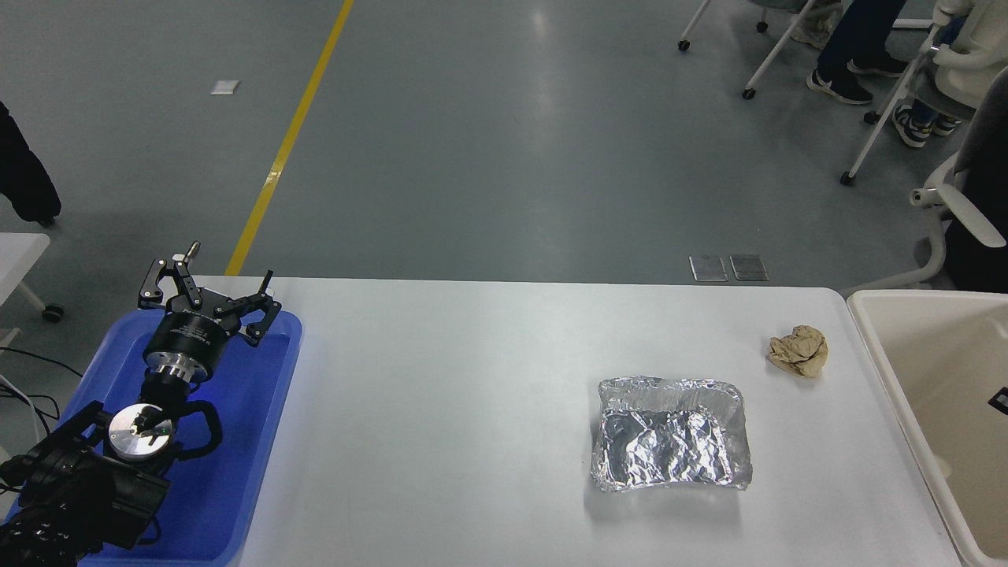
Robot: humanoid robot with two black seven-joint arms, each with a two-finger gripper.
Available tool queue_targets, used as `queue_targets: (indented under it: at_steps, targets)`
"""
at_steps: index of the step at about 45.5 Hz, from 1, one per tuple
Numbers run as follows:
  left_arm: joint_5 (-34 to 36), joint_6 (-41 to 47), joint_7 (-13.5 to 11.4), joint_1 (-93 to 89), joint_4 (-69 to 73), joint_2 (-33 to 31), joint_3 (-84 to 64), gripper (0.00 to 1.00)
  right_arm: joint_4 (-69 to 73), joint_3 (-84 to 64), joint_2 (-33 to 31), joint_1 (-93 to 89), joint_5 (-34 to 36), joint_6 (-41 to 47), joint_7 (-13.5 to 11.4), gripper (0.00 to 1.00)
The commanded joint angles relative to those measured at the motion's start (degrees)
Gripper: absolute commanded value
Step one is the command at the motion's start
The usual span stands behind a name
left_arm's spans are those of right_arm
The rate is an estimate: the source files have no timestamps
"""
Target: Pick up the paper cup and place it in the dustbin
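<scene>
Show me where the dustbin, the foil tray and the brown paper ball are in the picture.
dustbin [870,340]: head view, on its near-left rim.
foil tray [669,441]: head view, on its crinkled bottom.
paper ball [799,350]: head view, on its middle.

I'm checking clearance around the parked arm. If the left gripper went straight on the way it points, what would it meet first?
The left gripper points away over the far rim of the blue tray. Beyond that lies only grey floor, so the way looks free, though depth is hard to judge.
</scene>
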Motion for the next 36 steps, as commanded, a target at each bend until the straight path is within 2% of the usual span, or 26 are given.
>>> queue_targets:
  at_steps: [1,6,16,22,28,36]
  targets:
    - [0.0,0.0,0.0,0.0,0.0,0.0,-0.1,1.00,5.1,-7.1,-2.6,9.1,0.0,-0.1,0.0,1.00]
    - [0.0,0.0,0.0,0.0,0.0,0.0,0.0,1.00,9.4,-14.2,-3.2,17.6,0.1,-0.1,0.0,1.00]
    - [0.0,0.0,0.0,0.0,0.0,0.0,0.0,1.00,30.8,-20.0,-6.2,40.5,-0.9,1.3,0.0,1.00]
    - [0.0,0.0,0.0,0.0,0.0,0.0,0.0,1.00,39.0,-29.1,-5.7,52.3,-1.0,3.8,0.0,1.00]
    - [0.0,0.0,0.0,0.0,0.0,0.0,0.0,1.00,46.3,-35.3,-4.6,63.0,-1.0,12.5,0.0,1.00]
    - [0.0,0.0,0.0,0.0,0.0,0.0,0.0,1.00,49.3,-36.2,-4.1,73.0,-1.1,29.8,0.0,1.00]
